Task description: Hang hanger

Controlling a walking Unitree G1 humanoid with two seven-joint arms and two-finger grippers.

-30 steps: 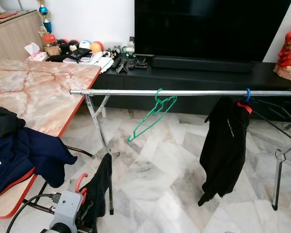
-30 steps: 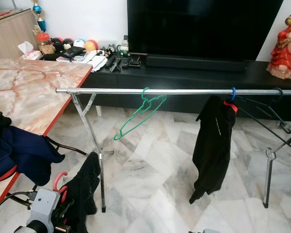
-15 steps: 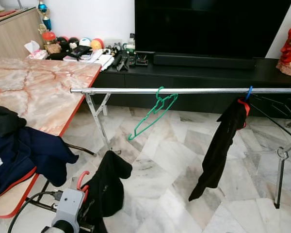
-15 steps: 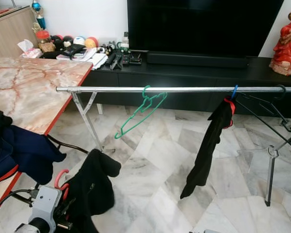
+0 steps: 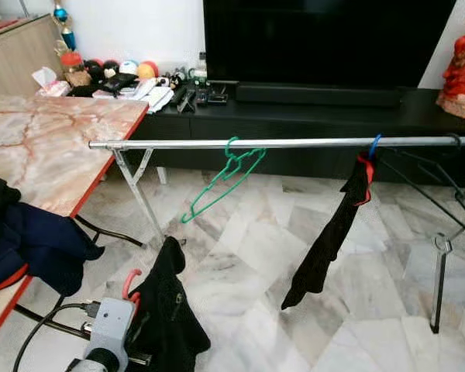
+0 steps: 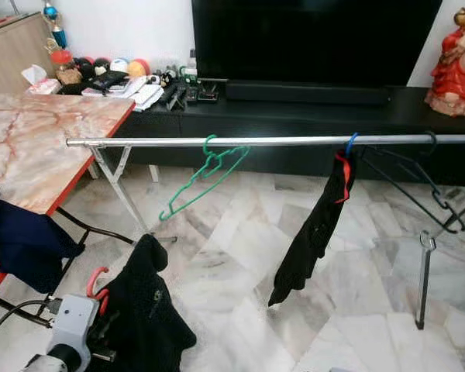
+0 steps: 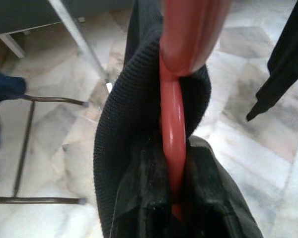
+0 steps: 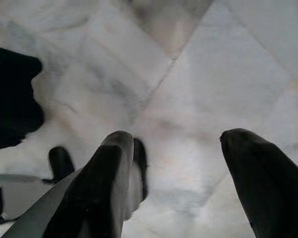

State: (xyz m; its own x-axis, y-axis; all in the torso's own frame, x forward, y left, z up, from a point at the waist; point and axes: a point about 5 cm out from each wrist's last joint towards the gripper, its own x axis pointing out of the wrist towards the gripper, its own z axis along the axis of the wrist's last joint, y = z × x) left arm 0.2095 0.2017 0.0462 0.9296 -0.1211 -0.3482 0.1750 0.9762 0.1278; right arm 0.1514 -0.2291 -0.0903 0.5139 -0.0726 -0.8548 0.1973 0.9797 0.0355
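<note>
The left hand (image 7: 176,210) was clamped on a red hanger (image 7: 181,89), which carried a black garment (image 5: 167,310) that draped down around the hand and just beside its grey wrist housing. The hanger's red hook (image 5: 131,280) curved up just above the hand, free of any support. Up and ahead of the hand ran a silver rail (image 5: 294,143), well apart from the held hanger. On the rail, nearest the hand, an empty green hanger (image 5: 225,177) hung tilted. Farther along to the hand's right, a second black garment (image 5: 325,240) dangled from a blue hook (image 5: 374,143) with a red trim at its collar, and past it some bare black hangers (image 5: 442,174) hung near the rail's far end. To the hand's left stood the marble-topped table (image 5: 54,147) with dark blue clothing (image 5: 31,244) heaped at its near edge. Beyond the rail sat a low black TV cabinet (image 5: 310,116) under a dark screen.

The right hand (image 8: 176,163) hung over the marble floor (image 8: 213,74), its two black fingers (image 8: 104,183) spread apart and holding nothing.
</note>
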